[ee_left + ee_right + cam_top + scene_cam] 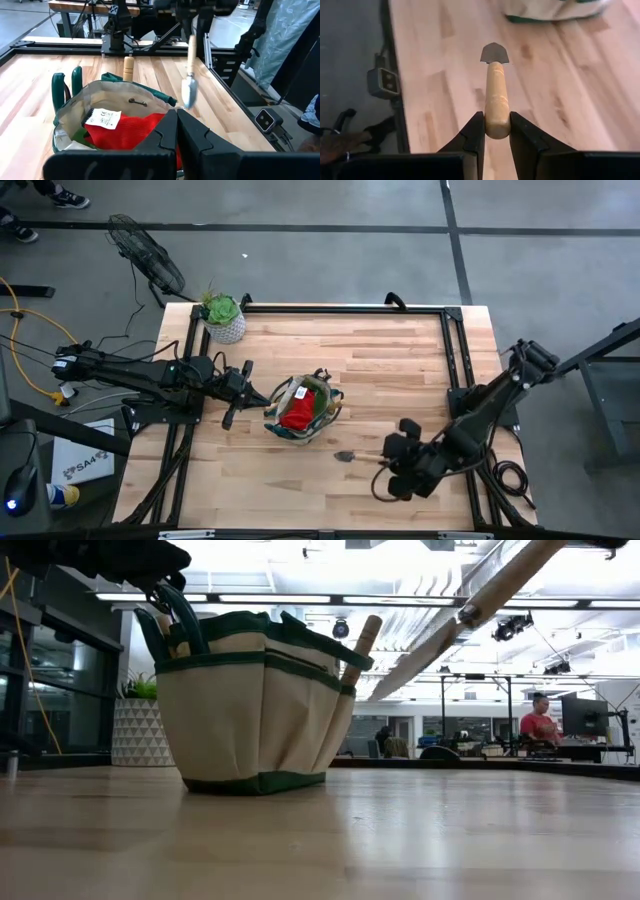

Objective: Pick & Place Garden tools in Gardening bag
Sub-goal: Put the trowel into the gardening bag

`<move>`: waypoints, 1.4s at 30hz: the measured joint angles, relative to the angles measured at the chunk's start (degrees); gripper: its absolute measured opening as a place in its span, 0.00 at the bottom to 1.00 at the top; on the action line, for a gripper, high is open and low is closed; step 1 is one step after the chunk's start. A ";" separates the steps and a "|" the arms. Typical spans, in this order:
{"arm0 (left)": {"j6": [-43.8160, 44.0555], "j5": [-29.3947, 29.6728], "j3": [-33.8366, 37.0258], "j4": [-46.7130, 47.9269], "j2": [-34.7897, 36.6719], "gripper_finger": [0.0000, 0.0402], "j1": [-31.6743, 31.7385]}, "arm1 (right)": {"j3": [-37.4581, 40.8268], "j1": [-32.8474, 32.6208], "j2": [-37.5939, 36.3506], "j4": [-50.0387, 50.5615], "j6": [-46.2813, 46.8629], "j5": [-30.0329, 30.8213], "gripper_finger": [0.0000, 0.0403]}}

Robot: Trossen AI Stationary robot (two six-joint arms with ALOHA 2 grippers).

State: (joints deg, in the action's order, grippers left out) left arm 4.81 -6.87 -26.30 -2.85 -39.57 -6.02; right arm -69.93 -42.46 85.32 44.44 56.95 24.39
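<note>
Wooden table carries the bag near its middle, already holding the cloth, shears and one trowel. Right gripper clamps the last trowel near the front edge, lengthwise toward the bag, blade leading. Left gripper hangs closed beside the bag.

The worktop is evenly lit from overhead, with only soft shadows cast. In the low view, ceiling light strips are blown out to glare and the near wood is blurred. The right wrist view's fingers are rendered slightly soft.
</note>
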 joint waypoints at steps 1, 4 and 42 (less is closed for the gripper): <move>-0.01 0.00 0.00 0.00 0.00 0.00 0.00 | -1.45 0.64 -0.06 2.17 0.35 -0.58 0.13; 0.01 0.02 0.00 0.00 0.00 0.00 -0.01 | -5.62 2.83 -0.07 6.09 0.46 -2.86 0.13; 0.00 0.01 0.00 -0.02 0.00 0.00 -0.02 | -26.64 18.30 9.71 18.78 -6.23 -11.26 0.13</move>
State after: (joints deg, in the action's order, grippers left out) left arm 4.81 -6.86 -26.30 -2.87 -39.57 -6.04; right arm -96.57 -24.16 95.03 63.22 50.72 13.14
